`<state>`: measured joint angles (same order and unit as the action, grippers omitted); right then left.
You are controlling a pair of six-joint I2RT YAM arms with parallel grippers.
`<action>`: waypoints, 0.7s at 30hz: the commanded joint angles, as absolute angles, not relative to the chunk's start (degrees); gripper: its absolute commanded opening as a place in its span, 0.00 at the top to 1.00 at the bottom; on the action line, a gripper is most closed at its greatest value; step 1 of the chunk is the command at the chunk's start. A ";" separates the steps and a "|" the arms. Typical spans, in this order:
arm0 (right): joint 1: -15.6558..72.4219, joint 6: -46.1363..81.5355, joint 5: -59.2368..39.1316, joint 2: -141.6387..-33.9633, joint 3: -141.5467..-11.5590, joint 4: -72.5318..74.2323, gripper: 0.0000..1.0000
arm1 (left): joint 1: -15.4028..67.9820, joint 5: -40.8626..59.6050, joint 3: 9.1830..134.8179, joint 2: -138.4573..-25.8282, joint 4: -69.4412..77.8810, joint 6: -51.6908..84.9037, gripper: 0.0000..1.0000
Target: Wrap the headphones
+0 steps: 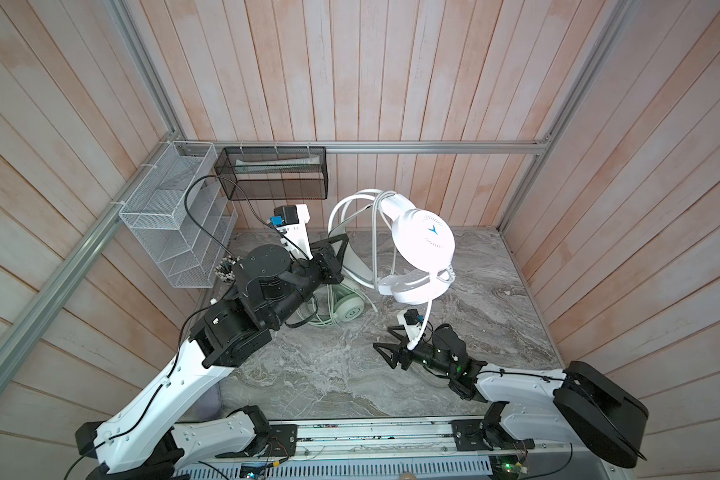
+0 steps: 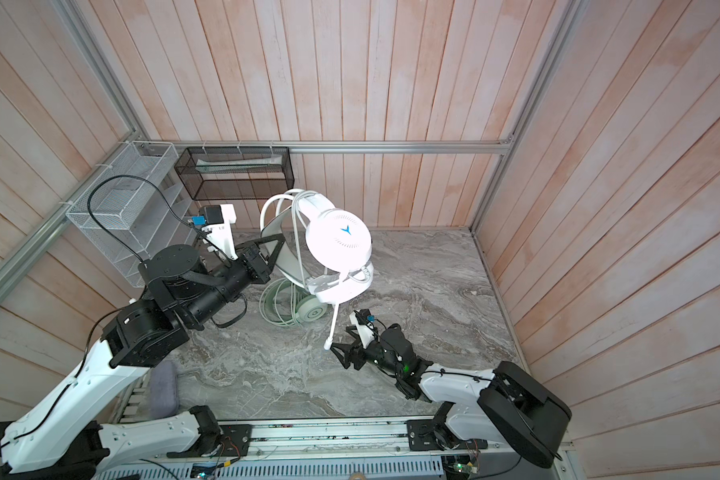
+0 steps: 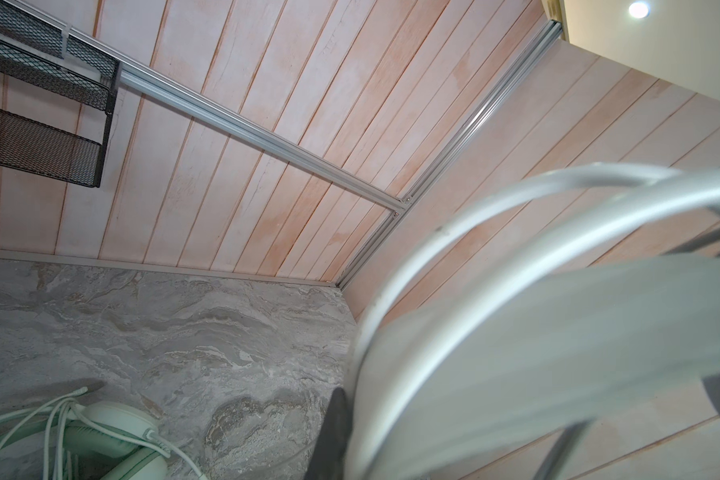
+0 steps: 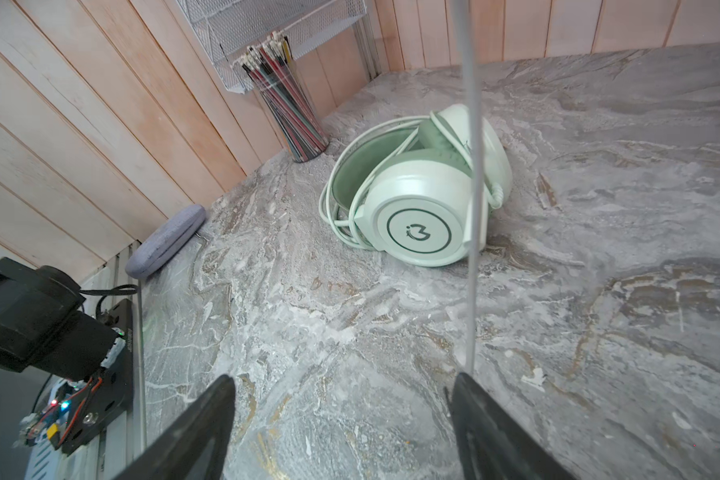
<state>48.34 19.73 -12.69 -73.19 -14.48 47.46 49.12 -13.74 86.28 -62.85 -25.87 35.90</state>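
The left gripper [image 1: 341, 251] is clamped on the headband of the white headset [image 1: 422, 239], holding it up above the table [image 1: 308, 374]. The right gripper [image 4: 341, 386] stands wide open and empty, low over the table. A thin white stalk, probably the mic boom [image 1: 420, 322], hangs down to just beside one of its jaws. The white cable [image 1: 352, 203] is looped over the headband, so I judge the winding of this headset to be the step in hand. Next, the right gripper would need to find any slack cable and carry it round the band. The green headset [image 4: 416, 220] lies on the table beneath the raised one, its cable coiled about it.
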 commanded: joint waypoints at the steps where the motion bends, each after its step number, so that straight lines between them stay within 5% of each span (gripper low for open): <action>1: 48.74 18.80 -10.48 -77.72 -17.01 50.83 0.21 | 48.69 -12.57 89.31 -62.75 -20.83 38.23 1.00; 7: 48.59 18.36 -0.73 -85.67 -17.99 53.27 0.29 | 48.60 -12.31 89.48 -62.84 -20.83 38.14 1.00; 18: 53.64 19.08 -5.95 -98.62 -24.50 56.09 0.42 | 47.79 -11.78 89.10 -62.74 -20.48 37.97 1.00; 21: 54.32 19.53 -5.25 -100.62 -24.80 56.87 0.52 | 47.42 -11.52 88.98 -62.82 -20.48 37.97 1.00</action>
<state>53.84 19.46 -5.50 -99.13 -24.14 55.05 47.88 -12.43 86.80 -63.51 -25.65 36.25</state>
